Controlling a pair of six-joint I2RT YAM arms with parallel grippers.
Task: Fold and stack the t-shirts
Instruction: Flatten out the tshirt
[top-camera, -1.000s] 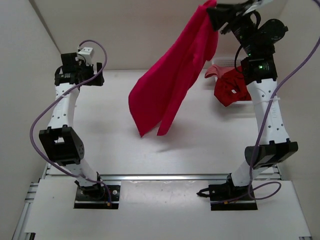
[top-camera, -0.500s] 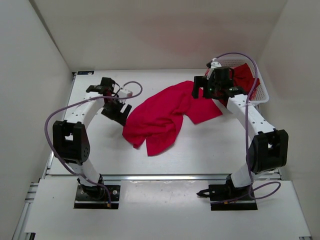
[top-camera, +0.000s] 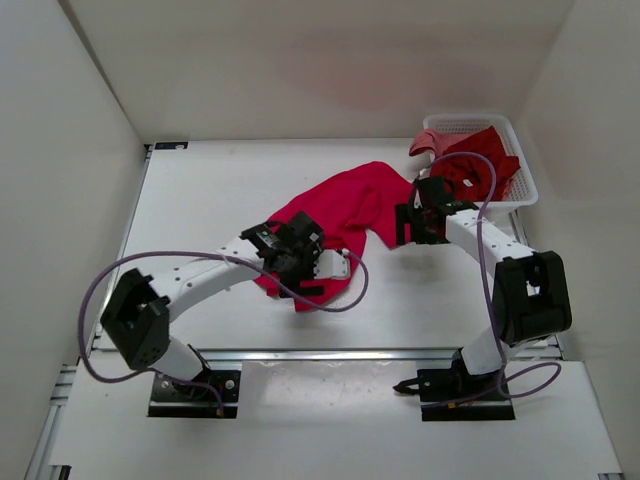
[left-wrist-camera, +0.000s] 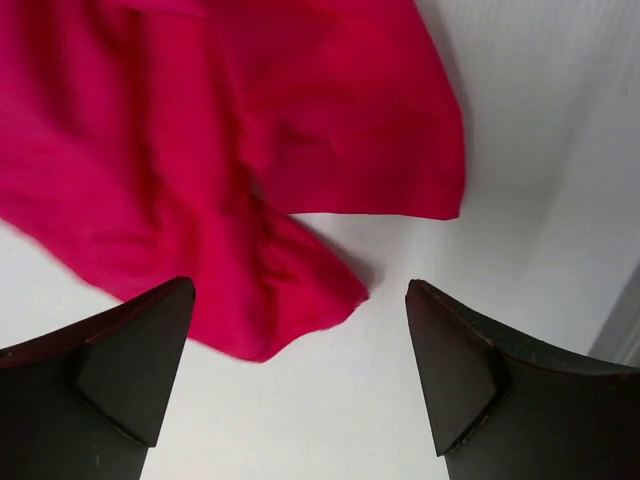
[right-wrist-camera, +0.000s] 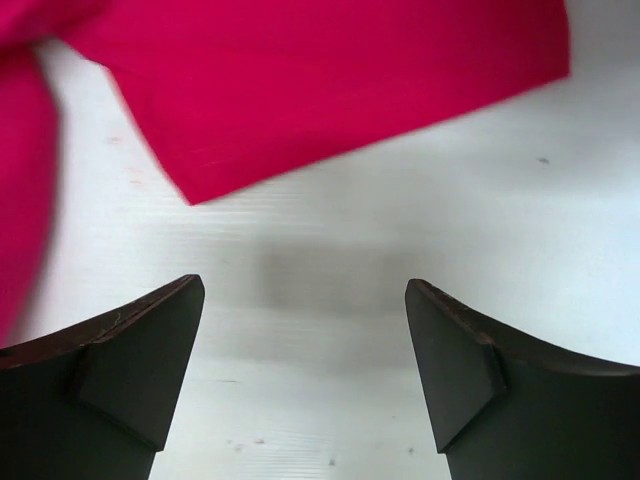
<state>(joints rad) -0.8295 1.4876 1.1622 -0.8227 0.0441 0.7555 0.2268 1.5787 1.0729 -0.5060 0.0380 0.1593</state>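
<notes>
A bright pinkish-red t-shirt (top-camera: 345, 210) lies crumpled on the middle of the table. My left gripper (top-camera: 305, 275) hovers open over its near edge; in the left wrist view a loose corner of the shirt (left-wrist-camera: 270, 310) lies on the table ahead of the open left gripper (left-wrist-camera: 300, 300), untouched. My right gripper (top-camera: 402, 228) is low at the shirt's right side, open and empty. In the right wrist view the right gripper (right-wrist-camera: 303, 283) frames bare table, with the shirt's hem (right-wrist-camera: 330, 90) just beyond. A dark crimson t-shirt (top-camera: 483, 168) and a salmon pink one (top-camera: 430, 140) sit in the basket.
The white mesh basket (top-camera: 525, 180) stands at the back right corner, close to the right arm. White walls enclose the table on the left, back and right. The left arm's purple cable (top-camera: 350, 290) loops over the table in front of the shirt.
The right gripper has let go of the shirt, which went from hanging high to lying on the table. Both arms came down; the left swung from back left to the shirt's near edge.
</notes>
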